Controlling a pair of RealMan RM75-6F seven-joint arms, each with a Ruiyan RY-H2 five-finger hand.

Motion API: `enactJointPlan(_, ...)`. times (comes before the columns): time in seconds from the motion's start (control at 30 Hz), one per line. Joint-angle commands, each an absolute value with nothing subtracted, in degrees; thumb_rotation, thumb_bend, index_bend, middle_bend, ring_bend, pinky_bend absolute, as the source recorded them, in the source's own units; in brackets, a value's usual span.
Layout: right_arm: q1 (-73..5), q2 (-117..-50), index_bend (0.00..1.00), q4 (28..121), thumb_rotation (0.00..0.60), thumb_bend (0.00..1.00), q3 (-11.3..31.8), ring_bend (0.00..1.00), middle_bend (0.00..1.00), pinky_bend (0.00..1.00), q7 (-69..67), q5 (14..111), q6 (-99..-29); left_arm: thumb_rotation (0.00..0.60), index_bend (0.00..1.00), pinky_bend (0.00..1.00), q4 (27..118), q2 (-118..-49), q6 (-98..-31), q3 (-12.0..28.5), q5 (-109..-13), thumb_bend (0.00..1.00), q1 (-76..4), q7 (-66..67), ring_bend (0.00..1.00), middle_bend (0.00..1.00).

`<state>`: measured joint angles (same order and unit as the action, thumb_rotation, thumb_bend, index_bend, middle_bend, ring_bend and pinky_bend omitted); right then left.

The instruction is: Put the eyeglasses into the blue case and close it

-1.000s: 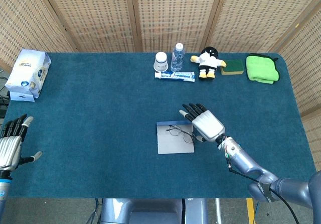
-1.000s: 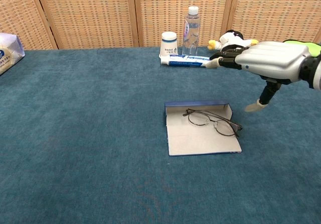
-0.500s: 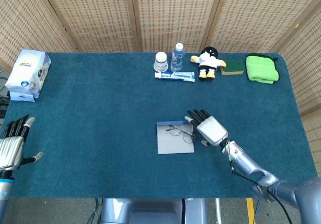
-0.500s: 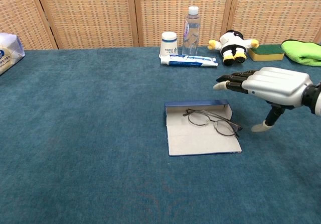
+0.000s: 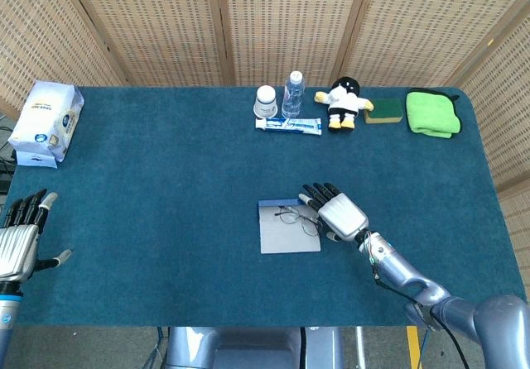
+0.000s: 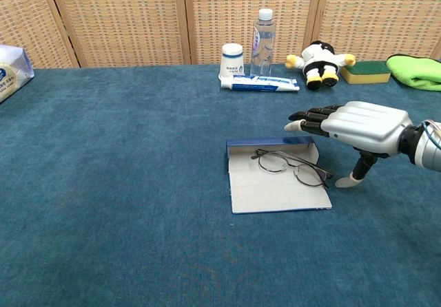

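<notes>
The blue case (image 5: 288, 230) (image 6: 275, 183) lies open and flat near the table's middle, its pale inside facing up. The thin-framed eyeglasses (image 5: 300, 218) (image 6: 293, 167) rest on it, one end reaching over its right edge. My right hand (image 5: 339, 213) (image 6: 362, 129) hovers flat and open just right of the case, fingers stretched over its far right corner, thumb pointing down toward the cloth. It holds nothing. My left hand (image 5: 18, 241) is open at the table's near left edge, far from the case.
Along the far edge stand a white lidded bottle, a water bottle (image 5: 291, 94), a toothpaste tube (image 5: 288, 125), a plush toy (image 5: 343, 102), a sponge (image 5: 383, 110) and a green cloth (image 5: 433, 112). A tissue pack (image 5: 45, 122) lies far left.
My right hand has dropped lower and then edged left toward the case's right side. The eyeglasses, the case and my left hand have stayed put.
</notes>
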<state>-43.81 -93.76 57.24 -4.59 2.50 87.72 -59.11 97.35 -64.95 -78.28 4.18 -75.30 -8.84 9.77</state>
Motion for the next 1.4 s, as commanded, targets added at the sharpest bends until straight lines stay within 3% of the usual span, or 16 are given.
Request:
enactJointPlan(0.03, -43.9, -94.0, 0.0, 57.0, 0.6, 0.0, -4.1, 0.0, 0.0, 0.11, 2.6, 87.9, -58.7, 0.6, 0.0, 0.0, 97.4, -64.9, -78.3, 4.2, -75.3, 0.0, -8.8, 9.8, 0.0, 0.0)
enactJointPlan(1.4, -49.0, -100.3, 0.0, 53.3, 0.6, 0.0, 7.6, 0.0, 0.0, 0.11, 7.8, 80.7, -50.8, 0.6, 0.0, 0.0, 97.4, -64.7, -78.4, 4.3, -74.9, 0.0, -8.7, 9.2, 0.0, 0.0)
